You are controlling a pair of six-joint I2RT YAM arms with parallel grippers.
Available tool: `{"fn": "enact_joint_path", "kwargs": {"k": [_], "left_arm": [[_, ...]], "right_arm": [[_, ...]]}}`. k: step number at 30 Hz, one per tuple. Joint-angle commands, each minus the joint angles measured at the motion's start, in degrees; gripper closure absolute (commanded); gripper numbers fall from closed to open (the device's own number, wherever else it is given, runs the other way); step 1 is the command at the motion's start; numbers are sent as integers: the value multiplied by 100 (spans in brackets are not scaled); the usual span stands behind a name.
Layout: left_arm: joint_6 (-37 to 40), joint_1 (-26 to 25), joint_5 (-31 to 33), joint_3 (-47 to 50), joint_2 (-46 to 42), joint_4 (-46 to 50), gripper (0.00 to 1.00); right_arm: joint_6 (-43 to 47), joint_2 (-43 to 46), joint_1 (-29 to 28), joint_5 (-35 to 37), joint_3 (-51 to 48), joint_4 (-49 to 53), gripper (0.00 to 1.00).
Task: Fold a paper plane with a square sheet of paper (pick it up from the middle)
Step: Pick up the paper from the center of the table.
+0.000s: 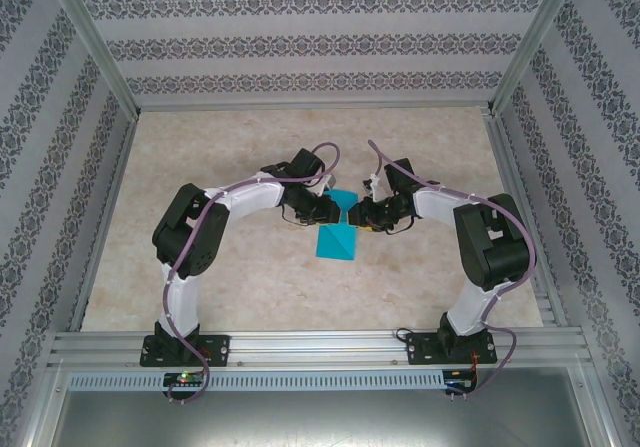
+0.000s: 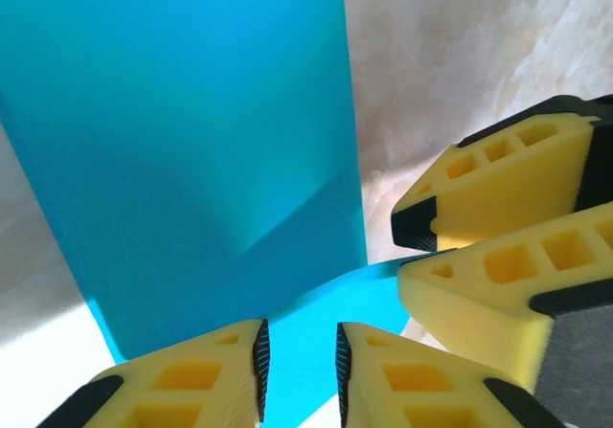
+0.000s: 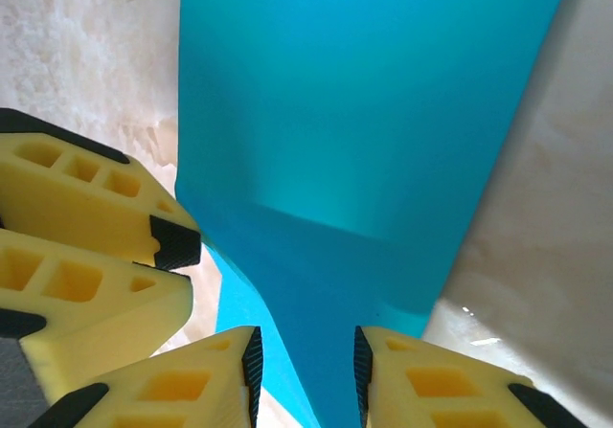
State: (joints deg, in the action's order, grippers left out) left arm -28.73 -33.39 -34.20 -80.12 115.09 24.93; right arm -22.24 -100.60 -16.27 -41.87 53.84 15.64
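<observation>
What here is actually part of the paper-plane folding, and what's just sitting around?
Part of the job:
- turquoise paper, partly folded
- left gripper, jaws open over the paper
- right gripper, jaws open over the paper

Just surroundings:
- marbled table
- patterned walls
- metal frame

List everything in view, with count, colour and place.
paper: one, turquoise, folded, mid-table between the grippers
table: one, marbled beige, under everything
walls: three, white with grey patterned bands, around the table
rail: one, silver, near edge
cables: two, purple, along the arms
left arm: one, white and black
right arm: one, white and black
left gripper: one, yellow and black, over the paper, jaws apart
right gripper: one, yellow and black, over the paper, jaws apart
</observation>
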Motion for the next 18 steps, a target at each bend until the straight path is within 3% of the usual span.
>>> {"fn": "enact_joint_path", "kwargs": {"k": [1,9,18], "left_arm": [[158,60,121,132,-291,265,67],[-138,155,302,791,-958,-226,48],[-1077,210,161,2101,-1433,-2354,34]], "right_arm": [[116,-65,-37,-302,6,-94,67],[4,-189,-129,-649,-269,-502,74],[-108,-209,-142,-951,-325,-811,87]]}}
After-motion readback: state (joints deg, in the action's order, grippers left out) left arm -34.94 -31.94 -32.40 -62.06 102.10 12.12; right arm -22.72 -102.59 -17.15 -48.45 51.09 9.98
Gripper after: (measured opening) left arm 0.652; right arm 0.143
